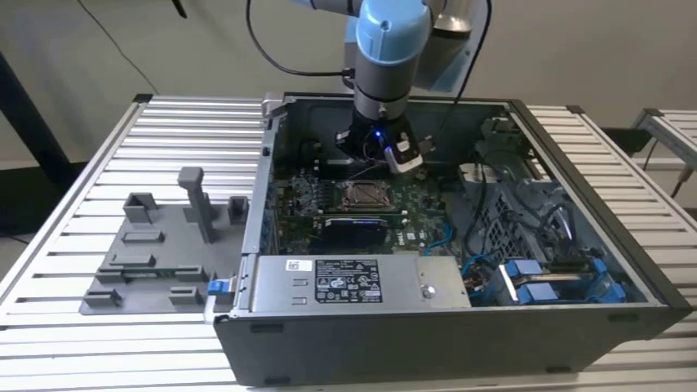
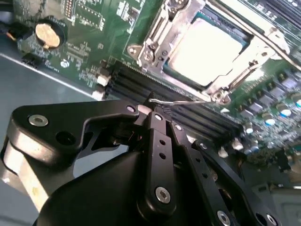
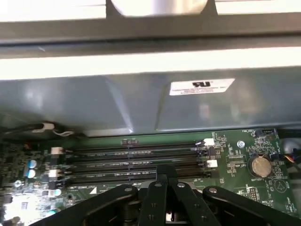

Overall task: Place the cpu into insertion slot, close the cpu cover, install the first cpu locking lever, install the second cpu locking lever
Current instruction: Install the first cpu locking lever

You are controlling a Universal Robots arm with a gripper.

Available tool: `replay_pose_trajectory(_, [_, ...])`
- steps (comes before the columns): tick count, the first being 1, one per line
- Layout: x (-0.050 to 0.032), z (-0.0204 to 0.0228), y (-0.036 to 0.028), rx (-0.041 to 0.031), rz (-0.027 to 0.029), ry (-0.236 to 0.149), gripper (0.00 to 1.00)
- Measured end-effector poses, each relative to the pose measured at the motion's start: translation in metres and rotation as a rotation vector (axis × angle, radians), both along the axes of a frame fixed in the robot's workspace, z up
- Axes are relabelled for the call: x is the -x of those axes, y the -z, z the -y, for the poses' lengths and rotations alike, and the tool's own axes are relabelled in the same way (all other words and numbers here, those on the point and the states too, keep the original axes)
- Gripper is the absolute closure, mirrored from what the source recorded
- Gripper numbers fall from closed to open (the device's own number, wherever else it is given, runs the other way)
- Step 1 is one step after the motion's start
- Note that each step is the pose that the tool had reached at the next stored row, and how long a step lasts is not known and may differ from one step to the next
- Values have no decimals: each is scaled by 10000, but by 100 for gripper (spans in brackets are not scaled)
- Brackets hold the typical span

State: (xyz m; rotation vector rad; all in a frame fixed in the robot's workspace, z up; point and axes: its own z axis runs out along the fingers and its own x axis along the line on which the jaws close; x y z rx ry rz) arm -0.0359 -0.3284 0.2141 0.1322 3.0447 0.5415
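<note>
I am watching the arm reach down into the open computer case, which is sitting in the middle of the exterior view on a slatted table. The gripper is hanging just above centre in that frame, close over the insertion slot on the green motherboard.

In the second wrist view the cpu is lying in the slot, silvery top showing, and the cpu cover is sitting down flat around it. So the first two steps are looking done, and a lever step appears to be in hand.

The gripper is showing its jaws clenched together. Their tips are sitting right at the hooked end of a thin wire locking lever, which is running along the near edge of the cover beside the memory slots. Whether the tips are pinching the wire or only touching it, I cannot tell.

To my eye, this lever is calling for a steady press down and sideways until it is tucking under its catch, without slipping off the thin wire.
</note>
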Motion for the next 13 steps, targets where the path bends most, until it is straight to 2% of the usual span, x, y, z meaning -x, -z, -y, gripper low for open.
replay_pose_trajectory(7, [201,10,-104,-3,7,-1,89])
replay_pose_trajectory(9, [263,18,-109,6,40,1,89])
replay_pose_trajectory(13, [356,40,-106,2,172,0,89])
